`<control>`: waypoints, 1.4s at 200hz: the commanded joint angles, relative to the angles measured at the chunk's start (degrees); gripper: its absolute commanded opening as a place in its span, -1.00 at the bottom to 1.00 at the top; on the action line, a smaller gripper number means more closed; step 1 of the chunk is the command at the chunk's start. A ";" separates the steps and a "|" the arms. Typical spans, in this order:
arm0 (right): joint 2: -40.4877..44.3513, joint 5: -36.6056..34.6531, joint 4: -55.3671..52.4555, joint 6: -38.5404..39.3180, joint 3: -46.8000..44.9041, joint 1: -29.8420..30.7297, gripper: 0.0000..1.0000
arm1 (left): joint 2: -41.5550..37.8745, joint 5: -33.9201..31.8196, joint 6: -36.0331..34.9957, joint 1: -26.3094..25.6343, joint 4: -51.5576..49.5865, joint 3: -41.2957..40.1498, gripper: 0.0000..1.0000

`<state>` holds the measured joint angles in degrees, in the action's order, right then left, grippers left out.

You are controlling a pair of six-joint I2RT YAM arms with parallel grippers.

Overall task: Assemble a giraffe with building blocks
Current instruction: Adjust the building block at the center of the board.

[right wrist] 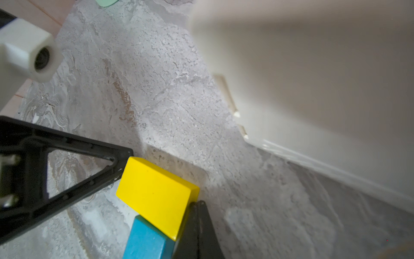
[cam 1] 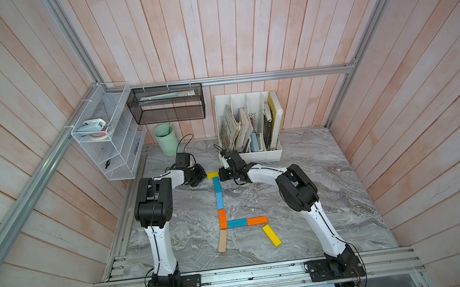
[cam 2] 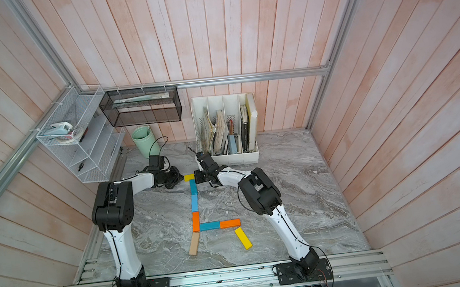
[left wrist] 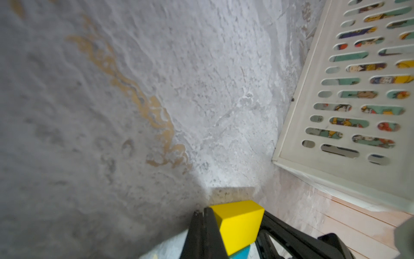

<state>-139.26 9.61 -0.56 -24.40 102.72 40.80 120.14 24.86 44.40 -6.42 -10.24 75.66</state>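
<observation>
Marbled surface (cam 1: 329, 198) held the giraffe (cam 1: 220, 205) nearly complete. Your left hand (cam 1: 204, 177) and right hand (cam 1: 221, 176), both clenched, bracketed its yellow head (cam 1: 212, 175), likely squaring it. Your next move called for a gentle retreat.

Arms reaching from the near edge of the counter (cam 1: 331, 226), elbows raised, left gripper (cam 1: 201, 177) and right gripper (cam 1: 223, 176) low, fingers pressed together

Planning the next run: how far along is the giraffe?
Laid: neck, body, tan leg, yellow leg. In hand: left gripper and right gripper, both shut, bracket the yellow head at the neck's top, apparently squaring it. Left: back both off.
</observation>
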 commanded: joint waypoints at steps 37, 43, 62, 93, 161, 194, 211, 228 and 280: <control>-4.49 1.61 -7.26 -0.03 1.19 0.02 -1.00 | 1.34 -0.43 -0.51 0.31 -1.03 1.84 -1.00; -4.73 1.69 -7.47 0.01 1.52 0.06 -1.00 | 1.33 -0.43 -0.54 0.35 -1.18 1.86 -1.00; -5.22 1.93 -7.97 0.14 2.36 0.07 -1.00 | 1.15 -0.38 -0.54 0.51 -1.25 1.76 -1.00; -5.41 2.08 -8.25 0.23 2.70 0.16 -1.00 | 0.98 -0.27 -0.63 0.79 -1.15 1.46 -1.00; -4.84 2.08 -7.74 0.05 1.62 0.26 -1.00 | 0.98 0.59 -0.37 0.79 -0.66 1.25 -1.00; -4.41 2.17 -7.02 -0.24 0.57 0.43 -1.00 | 1.06 0.71 -0.28 0.79 -0.32 0.90 -1.00; -4.22 2.01 -6.59 -0.43 -0.05 0.49 -1.00 | 1.06 0.90 -0.19 0.79 -0.08 0.70 -1.00; -4.00 2.07 -6.31 -0.38 -0.56 0.51 -1.00 | 1.09 1.23 -0.02 0.77 0.32 0.54 -1.00; -3.40 1.83 -5.82 -0.71 -1.79 0.56 -1.00 | 1.32 2.12 0.33 0.58 1.01 0.19 -1.00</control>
<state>-140.70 11.05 0.34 -24.43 104.25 40.66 120.44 25.17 44.47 -5.61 -10.59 76.29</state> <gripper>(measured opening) 0.039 0.053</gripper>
